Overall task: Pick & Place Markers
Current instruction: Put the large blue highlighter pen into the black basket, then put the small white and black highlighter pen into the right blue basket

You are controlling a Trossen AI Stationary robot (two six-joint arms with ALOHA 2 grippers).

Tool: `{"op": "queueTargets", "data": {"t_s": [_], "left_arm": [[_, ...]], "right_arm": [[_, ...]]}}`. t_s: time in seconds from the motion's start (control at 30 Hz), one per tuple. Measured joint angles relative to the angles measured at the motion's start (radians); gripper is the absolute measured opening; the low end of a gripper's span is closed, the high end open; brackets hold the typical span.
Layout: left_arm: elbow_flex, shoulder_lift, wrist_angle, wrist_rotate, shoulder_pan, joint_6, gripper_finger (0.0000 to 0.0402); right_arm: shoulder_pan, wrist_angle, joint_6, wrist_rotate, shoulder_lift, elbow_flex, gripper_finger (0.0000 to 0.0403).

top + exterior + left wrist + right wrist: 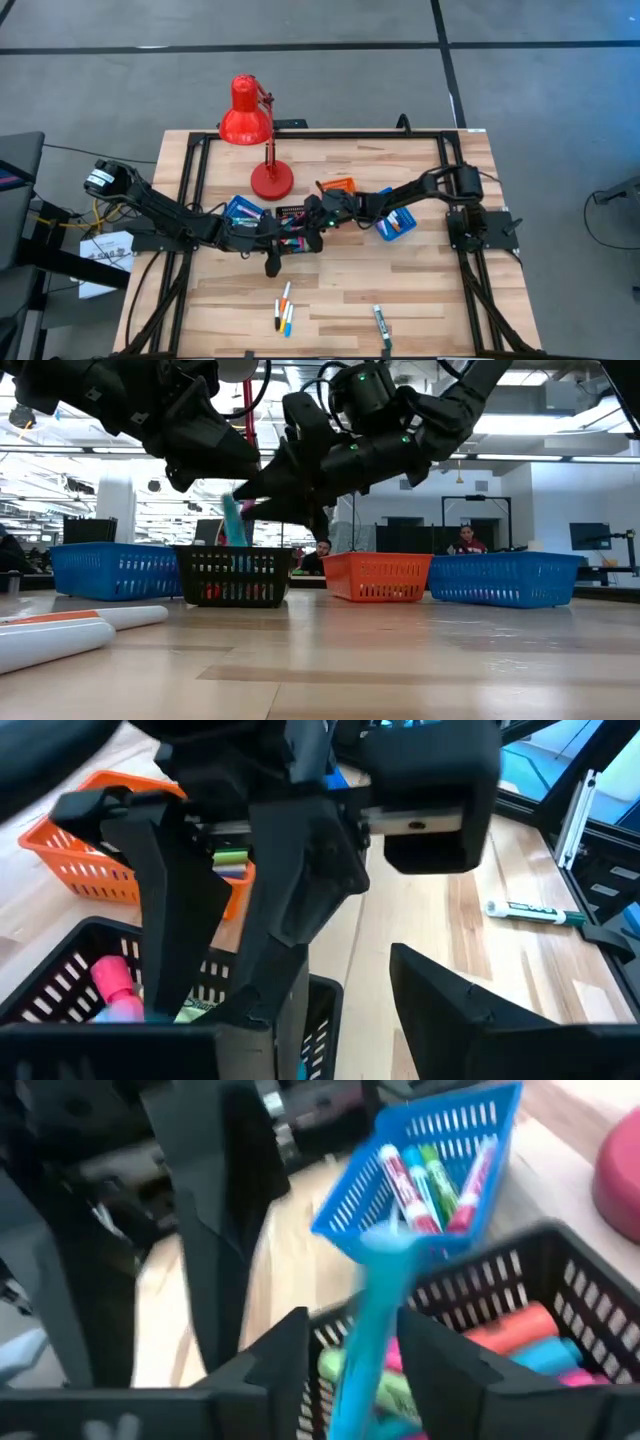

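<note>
My right gripper [350,1342] is opening around a light-blue marker [372,1295] above the black tray [560,1245]. That tray holds pink, orange, green and blue markers. In the low view the marker [232,520] stands nearly upright over the black tray [235,575]. My left gripper [330,995] is open just beside the right one, at the tray's near-left side [272,248]. Several markers [284,310] lie on the wood near the near edge. A green-capped one [381,325] lies apart from them. My right gripper releases the light-blue marker's shaft [360,1345] from between its two fingers [285,1355], coming slanting down from the table's right. One end [386,1240] sticks out past the fingertips. The marker is lifted clear, roughly upright, with its lower end at the black tray's rim [236,546].
A blue tray with markers [430,1170] sits left of the black one, an orange tray [338,187] behind it, and another blue tray [397,223] to the right. The red lamp [250,125] stands at the far left. Bare wood lies toward the near edge.
</note>
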Motion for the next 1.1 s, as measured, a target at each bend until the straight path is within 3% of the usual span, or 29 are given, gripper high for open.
{"op": "queueTargets", "data": {"t_s": [0.17, 0.27, 0.5, 0.6, 0.77, 0.97, 1.1], "left_arm": [[0.000, 0.000, 0.000, 0.003, -0.023, 0.002, 0.0138], [0.000, 0.000, 0.001, 0.065, -0.038, 0.008, 0.0138], [0.000, 0.000, -0.001, 0.290, -0.106, -0.103, 0.0138], [0.000, 0.010, -0.002, 0.347, -0.180, -0.062, 0.0138], [0.000, 0.075, 0.001, 0.335, -0.308, 0.166, 0.0127], [0.020, 0.225, 0.014, 0.328, -0.339, 0.205, 0.0109], [0.042, 0.260, 0.021, 0.325, -0.339, 0.263, 0.0103]], "right_arm": [[0.000, -0.066, -0.005, -0.009, -0.048, -0.001, 0.0183], [-0.001, -0.169, -0.006, -0.039, -0.113, 0.000, 0.0196], [-0.006, -0.532, -0.075, -0.050, -0.308, 0.000, 0.0189], [0.008, -0.639, -0.080, -0.048, -0.355, 0.000, 0.0180], [0.057, -0.691, -0.108, -0.048, -0.368, -0.001, 0.0169], [0.096, -0.683, -0.107, -0.049, -0.360, -0.002, 0.0161], [0.106, -0.678, -0.093, -0.049, -0.361, -0.002, 0.0157]]}}
